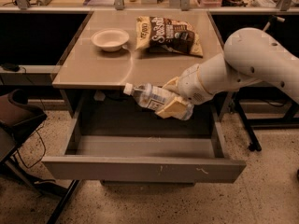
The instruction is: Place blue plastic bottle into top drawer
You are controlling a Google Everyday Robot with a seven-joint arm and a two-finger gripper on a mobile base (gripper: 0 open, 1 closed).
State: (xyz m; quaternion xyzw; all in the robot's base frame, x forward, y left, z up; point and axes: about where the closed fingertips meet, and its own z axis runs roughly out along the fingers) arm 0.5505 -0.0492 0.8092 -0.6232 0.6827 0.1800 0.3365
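The gripper (174,107) pinches the bottle (148,96), which lies sideways in the air above the open drawer (140,168), cap toward the drawer's left side. This looks like the carrying step. Next it probably needs lowering into the drawer, then letting go.

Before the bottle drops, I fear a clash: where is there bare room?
Drawer floor in view is bare, wall to wall. So is the table strip nearer than bowl and bag. Crowded: gripper holding bottle above the drawer's back.

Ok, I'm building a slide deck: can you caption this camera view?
Gripper holds the blue plastic bottle sideways above the open top drawer, bowl and chip bag behind on the table.
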